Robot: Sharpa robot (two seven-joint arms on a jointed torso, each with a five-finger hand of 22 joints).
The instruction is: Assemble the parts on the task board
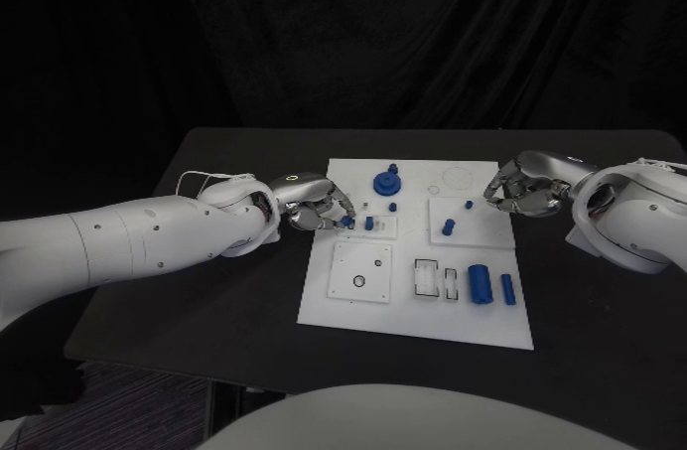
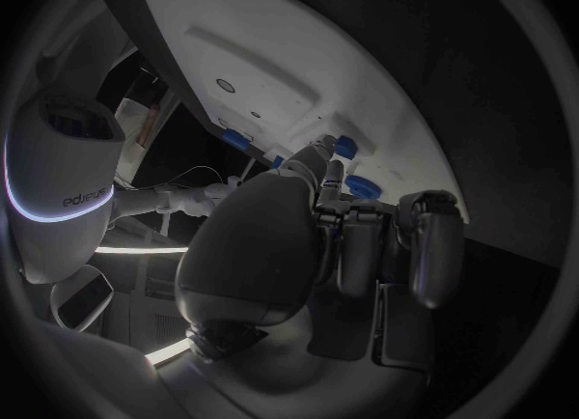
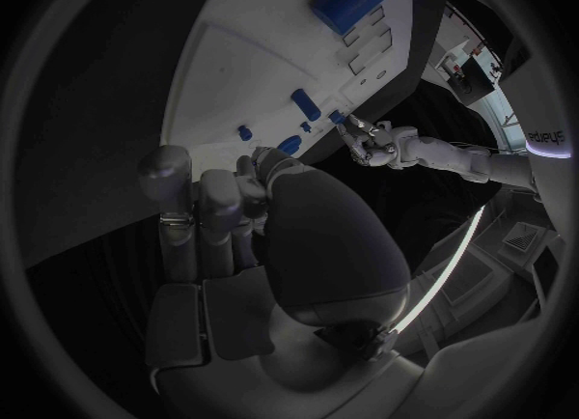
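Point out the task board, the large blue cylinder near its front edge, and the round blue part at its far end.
task board (image 1: 415,321): head view, bare front area.
large blue cylinder (image 1: 480,283): head view, its side.
round blue part (image 1: 388,183): head view, its top.

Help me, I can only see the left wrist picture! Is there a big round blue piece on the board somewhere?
Observer: Yes, a round blue part sits near the far edge of the task board, around the middle.
Operator: Any long pieces?
Observer: Two blue cylinders lie side by side towards the board's near right corner.
Operator: Where's my other hand?
Observer: The right hand is at the board's right edge, fingers curled, close to a small blue peg.
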